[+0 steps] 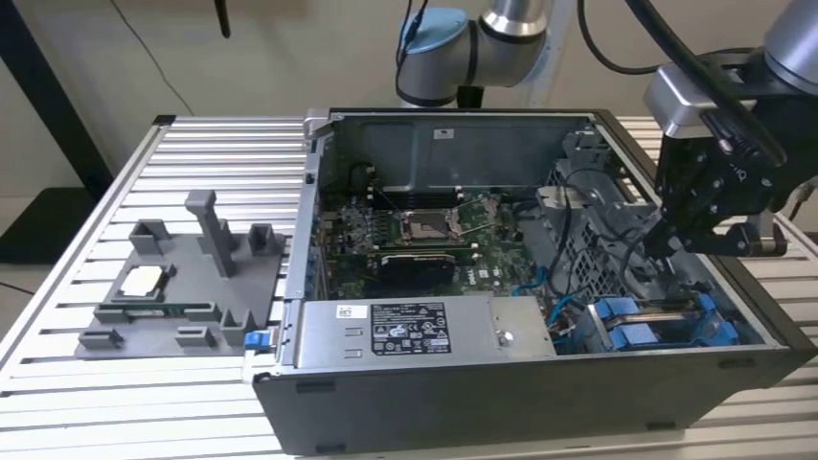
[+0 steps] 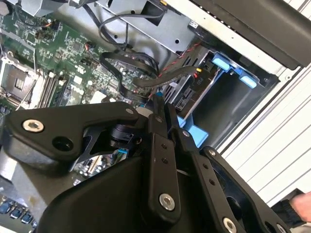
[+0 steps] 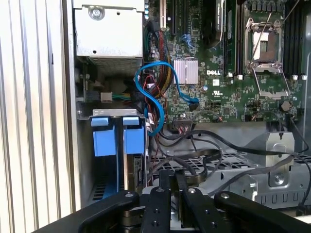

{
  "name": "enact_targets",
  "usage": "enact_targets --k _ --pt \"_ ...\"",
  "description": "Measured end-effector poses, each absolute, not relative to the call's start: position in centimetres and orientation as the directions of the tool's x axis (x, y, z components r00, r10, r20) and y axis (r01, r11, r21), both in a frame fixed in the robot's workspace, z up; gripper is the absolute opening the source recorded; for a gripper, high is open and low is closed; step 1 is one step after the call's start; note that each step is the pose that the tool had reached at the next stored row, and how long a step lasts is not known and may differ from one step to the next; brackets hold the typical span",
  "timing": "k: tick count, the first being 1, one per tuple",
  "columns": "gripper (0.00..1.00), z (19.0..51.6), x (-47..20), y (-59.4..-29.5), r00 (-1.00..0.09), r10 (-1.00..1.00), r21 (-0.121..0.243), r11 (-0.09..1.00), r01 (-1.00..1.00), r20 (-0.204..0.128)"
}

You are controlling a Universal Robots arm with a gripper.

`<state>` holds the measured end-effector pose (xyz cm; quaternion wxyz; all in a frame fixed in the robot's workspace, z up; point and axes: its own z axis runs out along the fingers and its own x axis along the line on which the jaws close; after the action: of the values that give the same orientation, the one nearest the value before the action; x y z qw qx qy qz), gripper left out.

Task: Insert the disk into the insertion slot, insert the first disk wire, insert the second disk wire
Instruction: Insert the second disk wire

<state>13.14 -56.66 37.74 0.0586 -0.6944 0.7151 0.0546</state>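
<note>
Disk [image 3: 130,167] seated in insertion slot [image 3: 109,145], long axis running into bay; black cables [image 3: 204,162] alongside; hand [image 1: 665,240] above, fingers together.

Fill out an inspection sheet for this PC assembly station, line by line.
Surface: ribbed aluminium table carrying an open computer case and a grey fixture tray.
Job's things: blue drive carrier tabs sit in the insertion slot at the case's corner; the disk itself is visible between them, seated in the slot.
Clutter: a small chip part lies on the fixture tray.
Grippers: end effector is lowered inside the case above the slot area; finger state unclear.
Cables: a blue data cable loops near the motherboard; black cables lie over the drive cage.
Surroundings: grey power-supply box along the case's front edge; pale wall behind.
</note>
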Motion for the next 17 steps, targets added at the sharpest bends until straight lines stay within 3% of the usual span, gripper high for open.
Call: enact_targets --k 17 --pt "0.16 36.6 13.4 -56.9 -0.041 -0.987 0.066 0.031 -0.997 -0.157"
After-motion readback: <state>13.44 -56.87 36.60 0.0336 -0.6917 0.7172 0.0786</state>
